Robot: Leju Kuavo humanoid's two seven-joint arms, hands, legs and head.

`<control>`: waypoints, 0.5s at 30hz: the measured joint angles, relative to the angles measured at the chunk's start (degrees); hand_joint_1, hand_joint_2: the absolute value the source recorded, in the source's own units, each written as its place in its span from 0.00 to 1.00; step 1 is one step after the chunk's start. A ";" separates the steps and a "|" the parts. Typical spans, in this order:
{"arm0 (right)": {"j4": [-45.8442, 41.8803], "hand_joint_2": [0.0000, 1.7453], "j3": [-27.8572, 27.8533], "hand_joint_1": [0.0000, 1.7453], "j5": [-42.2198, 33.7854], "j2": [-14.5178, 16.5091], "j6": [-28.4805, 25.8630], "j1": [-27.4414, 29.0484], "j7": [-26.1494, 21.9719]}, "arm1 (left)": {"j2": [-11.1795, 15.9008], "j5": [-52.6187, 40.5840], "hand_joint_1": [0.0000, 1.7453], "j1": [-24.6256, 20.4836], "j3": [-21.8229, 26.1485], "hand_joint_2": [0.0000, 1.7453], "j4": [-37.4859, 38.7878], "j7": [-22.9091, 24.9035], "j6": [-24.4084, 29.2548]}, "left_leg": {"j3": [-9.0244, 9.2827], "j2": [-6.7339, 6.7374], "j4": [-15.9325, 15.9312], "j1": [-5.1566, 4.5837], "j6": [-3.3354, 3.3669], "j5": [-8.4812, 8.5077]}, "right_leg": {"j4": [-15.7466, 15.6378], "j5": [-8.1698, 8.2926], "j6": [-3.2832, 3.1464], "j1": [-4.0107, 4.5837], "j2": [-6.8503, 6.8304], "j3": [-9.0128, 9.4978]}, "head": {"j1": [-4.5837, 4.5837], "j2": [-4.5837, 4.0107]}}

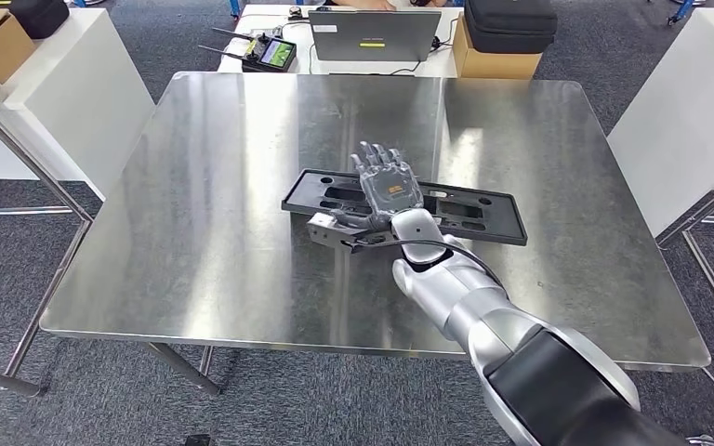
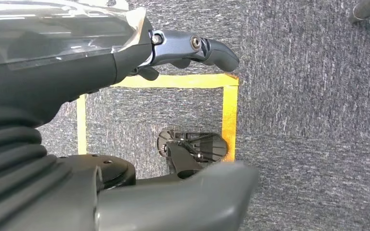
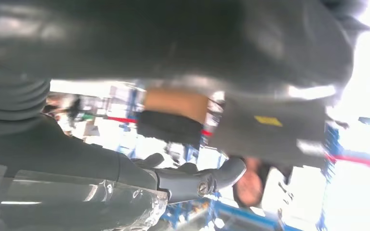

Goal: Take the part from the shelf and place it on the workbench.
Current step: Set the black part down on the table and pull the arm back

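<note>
- The part point(image 1: 446, 206), a long flat black panel with cut-outs, is lying on the steel workbench point(image 1: 242, 232), near its middle, running left to right and slightly angled.
- The right hand point(image 1: 386, 186) is reaching in from the near right and is lying flat over the left half of the part, palm down, its fingers point(image 1: 372, 158) spread and pointing to the far side.
- That hand is gripping nothing; its fingers are stretched out wide rather than curled around the part.
- A small grey block point(image 1: 321, 229) is sitting just off the part's near-left edge, beside the thumb; whether it belongs to the hand or to the part is unclear.
- The left hand point(image 2: 192, 50) is hanging over grey carpet point(image 2: 308, 120) marked with a yellow tape square point(image 2: 229, 115); its fingers point(image 2: 212, 50) are extended and holding nothing.
- At the far side, a laptop point(image 1: 374, 35), a handheld controller point(image 1: 268, 51) and a black case point(image 1: 509, 23) on a cardboard box point(image 1: 493, 63) are sitting on a white table point(image 1: 260, 14).
- White tables are standing to the left point(image 1: 84, 102) and right point(image 1: 688, 121) of the workbench.
</note>
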 joint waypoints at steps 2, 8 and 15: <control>-1.64 0.00 -1.57 0.00 -3.30 1.18 -2.44 0.02 -4.10 | 0.00 0.48 0.00 0.01 0.01 0.00 0.00 0.31 0.45 | -0.02 0.03 0.00 0.00 0.00 0.00 | 0.00 0.00 0.00 0.00 0.00 0.00 | 0.00 0.00; -7.86 0.00 -7.24 0.00 -11.13 4.82 -3.28 0.53 -12.46 | -0.02 1.25 0.00 0.03 0.03 0.00 0.00 0.94 1.14 | 0.00 -0.01 -0.01 0.01 0.00 0.00 | 0.00 -0.01 -0.01 0.05 -0.01 -0.01 | -0.01 0.02; -10.89 0.00 -9.37 0.00 -11.49 5.42 -3.22 1.38 -12.82 | -0.02 1.44 0.00 0.04 0.02 0.00 0.00 1.05 1.23 | 0.00 0.02 0.00 -0.01 0.00 0.00 | 0.00 0.00 0.00 0.04 -0.02 0.02 | 0.01 0.02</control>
